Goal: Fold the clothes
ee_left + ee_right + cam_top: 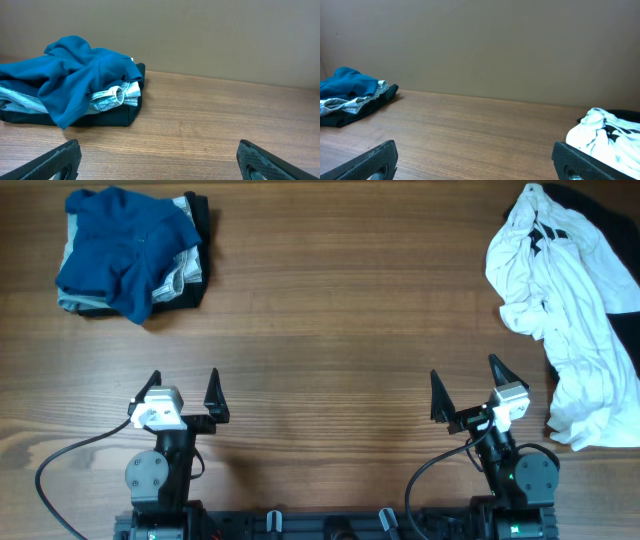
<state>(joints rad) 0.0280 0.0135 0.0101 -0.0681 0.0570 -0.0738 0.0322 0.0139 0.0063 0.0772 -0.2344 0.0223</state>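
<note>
While both pairs of jaws stand spread wide with nothing between them, the left gripper (184,385) sits at about 7 o'clock on the table (330,310) and the right gripper (464,380) at about 5 o'clock, their fingers pointing toward 12. Bare wood lies ahead of each. Well apart from the left gripper, at 10 o'clock on the table, a crumpled blue garment (125,245) lies heaped on a pale grey garment (188,272), with a black piece (201,220) under both. At 2 to 3 o'clock on the table, a rumpled white T-shirt (560,290) with black marks near its top trails down toward 4 o'clock, ending just beside the right arm. A black garment (612,230) shows beneath it at the table's right edge.
</note>
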